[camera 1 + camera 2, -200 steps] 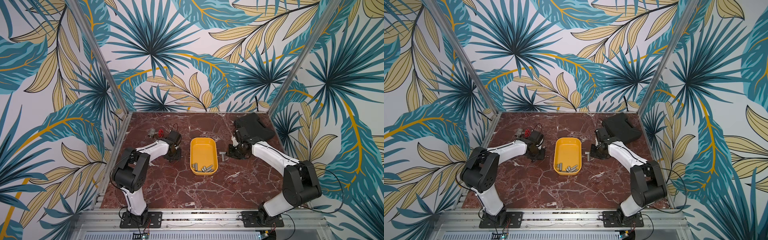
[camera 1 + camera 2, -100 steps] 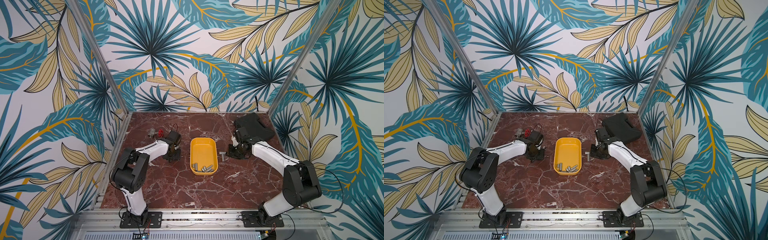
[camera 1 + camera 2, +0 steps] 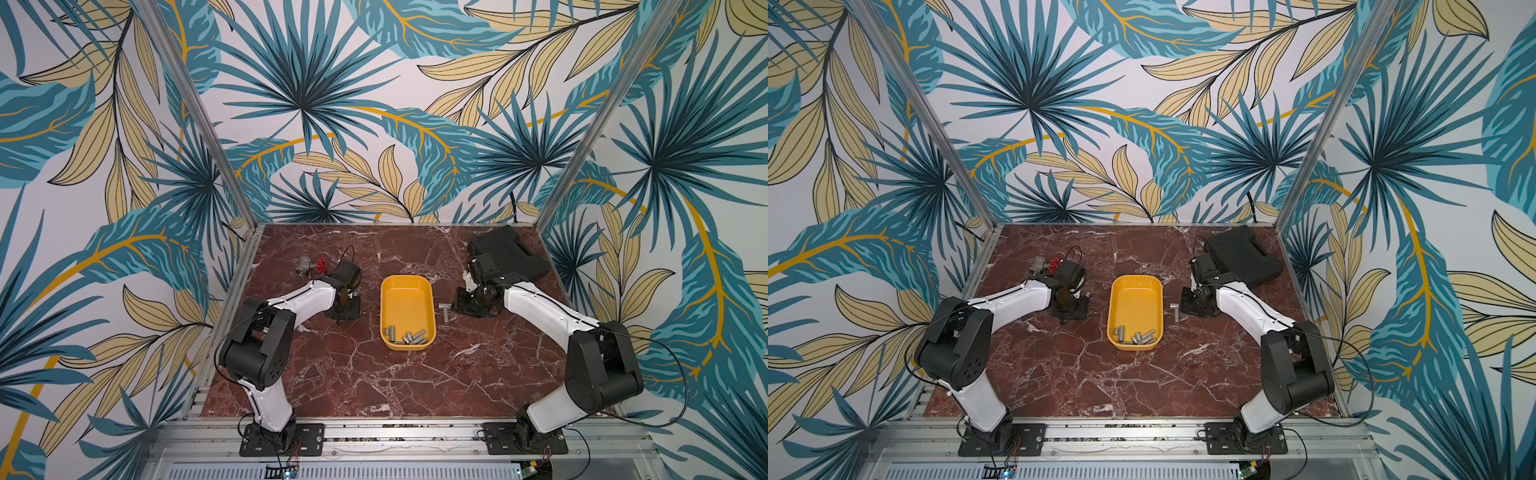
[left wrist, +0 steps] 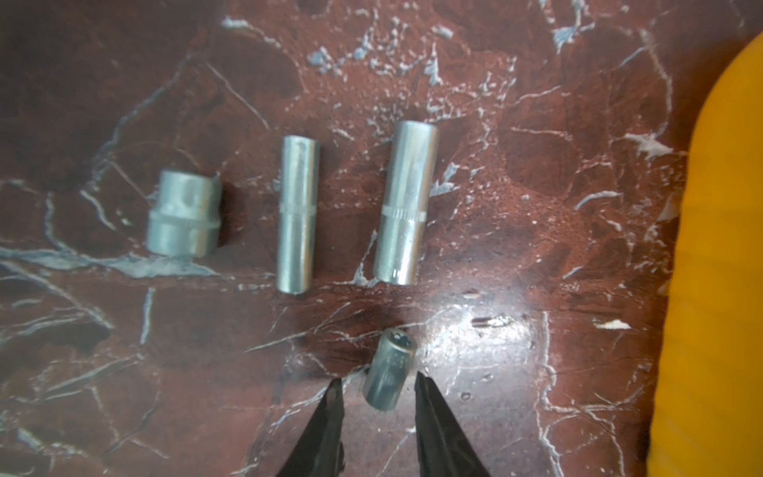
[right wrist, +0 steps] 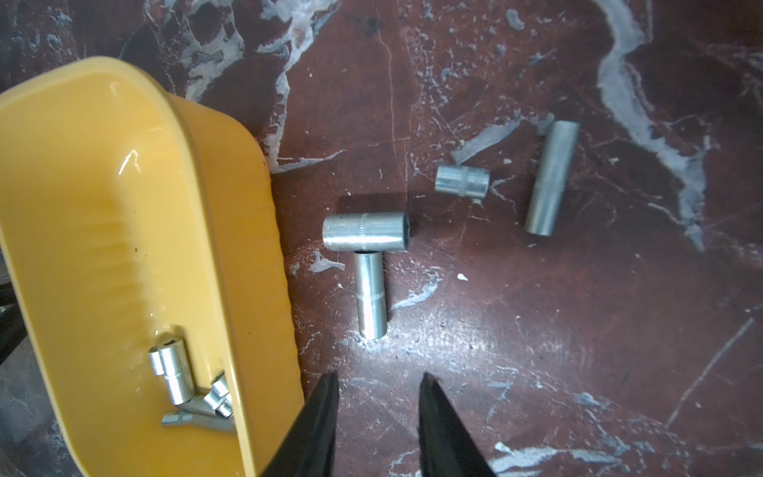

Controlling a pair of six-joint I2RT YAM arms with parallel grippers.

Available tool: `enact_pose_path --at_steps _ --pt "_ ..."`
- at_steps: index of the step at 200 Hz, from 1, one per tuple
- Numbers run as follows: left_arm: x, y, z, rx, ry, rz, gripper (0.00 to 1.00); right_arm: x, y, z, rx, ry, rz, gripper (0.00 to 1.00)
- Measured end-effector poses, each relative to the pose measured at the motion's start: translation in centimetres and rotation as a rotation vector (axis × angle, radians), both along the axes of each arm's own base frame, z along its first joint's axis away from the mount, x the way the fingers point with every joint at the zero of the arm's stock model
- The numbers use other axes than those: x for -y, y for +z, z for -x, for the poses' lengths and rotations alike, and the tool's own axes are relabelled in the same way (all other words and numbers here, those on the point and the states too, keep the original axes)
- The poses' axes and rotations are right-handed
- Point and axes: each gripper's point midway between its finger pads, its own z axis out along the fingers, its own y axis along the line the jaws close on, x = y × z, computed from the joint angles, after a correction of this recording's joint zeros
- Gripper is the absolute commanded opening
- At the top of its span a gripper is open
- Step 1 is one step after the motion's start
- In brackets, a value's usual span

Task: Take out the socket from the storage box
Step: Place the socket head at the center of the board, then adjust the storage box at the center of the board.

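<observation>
- Several short steel sockets [image 3: 409, 337] lie heaped at the near end of the shallow yellow plastic storage box [image 3: 405, 291], which is ribbed, round-cornered and low-rimmed.
- Box sits mid-table, long axis near-to-far, between the 2 grippers.
- L gripper [image 4: 377, 376]: black tapered fingers partly apart, straddling a small socket [image 4: 390, 373] that lies on the table. Gap shows on one side, so not clamped.
- Beyond it, 3 in a row: stubby socket [image 4: 183, 214], slim long socket [image 4: 298, 214], thicker long socket [image 4: 406, 202] w/ knurled band.
- R gripper [image 5: 378, 374]: fingers partly apart, nothing between them, low and just beside the box wall.
- Ahead of it, 4 loose sockets [image 5: 365, 231], two touching in a T.
- L arm [image 3: 299, 299] and R arm [image 3: 540, 303], white w/ black joints, reach fwd from the near alu rail, wrists bent down.
- Glossy red-brown marble table [image 3: 374, 374], white veins.
- Teal-and-tan palm-leaf walls [image 3: 316, 104]; flat black hard case [image 3: 511, 253] far R; metal valve w/ red handle [image 3: 309, 266] far L.
</observation>
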Motion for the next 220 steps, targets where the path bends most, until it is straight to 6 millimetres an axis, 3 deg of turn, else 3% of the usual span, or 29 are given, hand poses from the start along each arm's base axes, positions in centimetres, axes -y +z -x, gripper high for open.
enact_pose_path --at_steps 84,145,220 --pt "0.0 1.0 0.0 0.019 -0.001 0.01 0.34 -0.5 1.4 -0.4 0.024 0.01 -0.017 0.35" --pt "0.1 2.1 -0.1 0.045 -0.001 0.021 0.34 -3.5 2.8 -0.6 0.059 0.087 -0.024 0.38" --pt "0.5 2.2 -0.1 0.043 -0.004 0.041 0.35 -6.3 -0.1 -1.0 0.023 0.124 0.044 0.38"
